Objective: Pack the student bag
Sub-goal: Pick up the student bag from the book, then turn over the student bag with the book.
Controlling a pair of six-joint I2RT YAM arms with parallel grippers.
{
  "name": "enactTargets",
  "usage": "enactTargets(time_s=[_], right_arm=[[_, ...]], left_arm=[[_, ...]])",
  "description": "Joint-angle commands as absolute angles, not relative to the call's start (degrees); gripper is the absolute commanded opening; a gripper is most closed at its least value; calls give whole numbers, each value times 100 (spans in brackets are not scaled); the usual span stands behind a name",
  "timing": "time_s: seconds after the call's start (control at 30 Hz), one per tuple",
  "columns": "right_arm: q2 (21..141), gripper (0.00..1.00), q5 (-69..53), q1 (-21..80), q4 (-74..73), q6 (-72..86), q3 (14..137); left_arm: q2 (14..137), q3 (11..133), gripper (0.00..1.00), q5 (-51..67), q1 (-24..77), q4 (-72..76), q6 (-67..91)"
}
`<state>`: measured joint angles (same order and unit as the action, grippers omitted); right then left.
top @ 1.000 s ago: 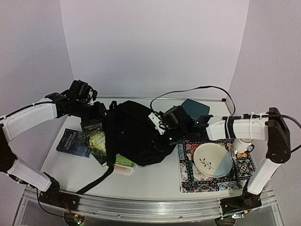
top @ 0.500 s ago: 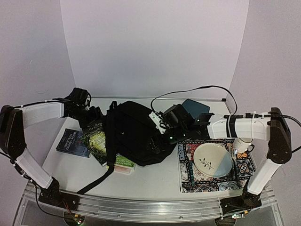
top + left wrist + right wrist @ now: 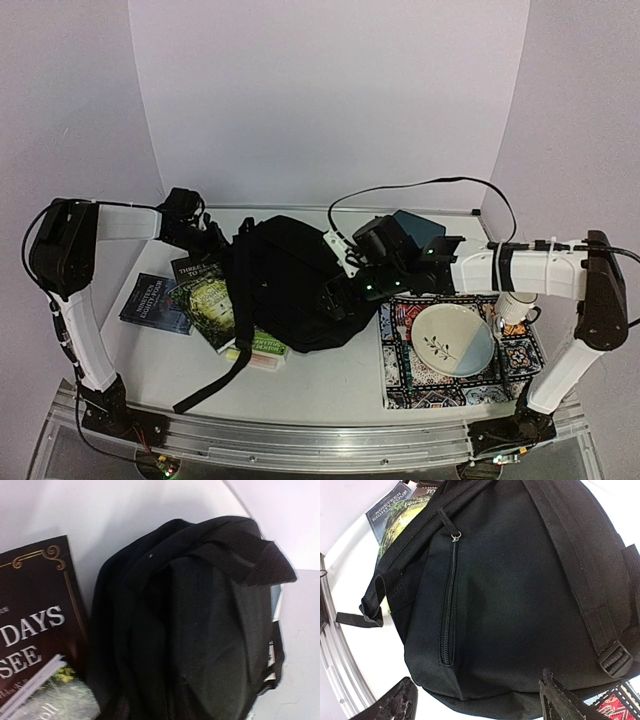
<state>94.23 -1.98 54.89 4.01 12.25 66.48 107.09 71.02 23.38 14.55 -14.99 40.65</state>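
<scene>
The student bag (image 3: 290,282) is a large black backpack lying in the middle of the table. It fills the left wrist view (image 3: 200,630) and the right wrist view (image 3: 520,595), where a shut side zipper (image 3: 447,610) shows. My left gripper (image 3: 207,240) is at the bag's far left edge. Its fingers barely show in its own view. My right gripper (image 3: 347,293) is at the bag's right side. In its own view my right gripper (image 3: 480,705) is wide open and empty, with the bag's end between its fingertips (image 3: 395,702).
Several books lie left of the bag: a blue one (image 3: 155,302), a dark "Three Days to See" (image 3: 35,625) and a green one (image 3: 210,300). Another book (image 3: 262,350) pokes out beneath the bag. A plate (image 3: 452,338) and a mug (image 3: 512,308) sit on a patterned mat (image 3: 400,385). A strap (image 3: 215,375) trails forward.
My left arm has risen and stretched out, and its gripper has moved right to the bag's far left corner. My right gripper has shifted slightly back along the bag.
</scene>
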Motion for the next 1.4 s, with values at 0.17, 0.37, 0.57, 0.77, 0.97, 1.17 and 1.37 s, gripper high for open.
enactTargets(time_s=[0.17, 0.37, 0.57, 0.77, 0.97, 1.17, 1.37], right_arm=[[9014, 84, 334, 5481, 196, 1123, 6676], [8924, 84, 594, 5481, 185, 961, 6769], [8877, 83, 816, 5479, 192, 783, 6842], [8965, 83, 900, 5470, 196, 667, 6956], [9043, 83, 973, 5462, 205, 643, 6956], [9089, 83, 1175, 5453, 220, 697, 6880], [9018, 83, 1486, 5413, 240, 793, 6790]], left_arm=[[10183, 8640, 0, 3410, 1453, -1105, 3960], [10135, 10142, 0, 4056, 1461, -981, 4325], [10294, 11598, 0, 4376, 1395, -861, 4350], [10380, 12418, 0, 4199, 964, -1237, 3400], [10365, 12338, 0, 3787, 833, -2341, 1603], [10386, 11632, 0, 4396, 882, -3015, 645], [9978, 10759, 0, 4217, 1565, -3467, -47]])
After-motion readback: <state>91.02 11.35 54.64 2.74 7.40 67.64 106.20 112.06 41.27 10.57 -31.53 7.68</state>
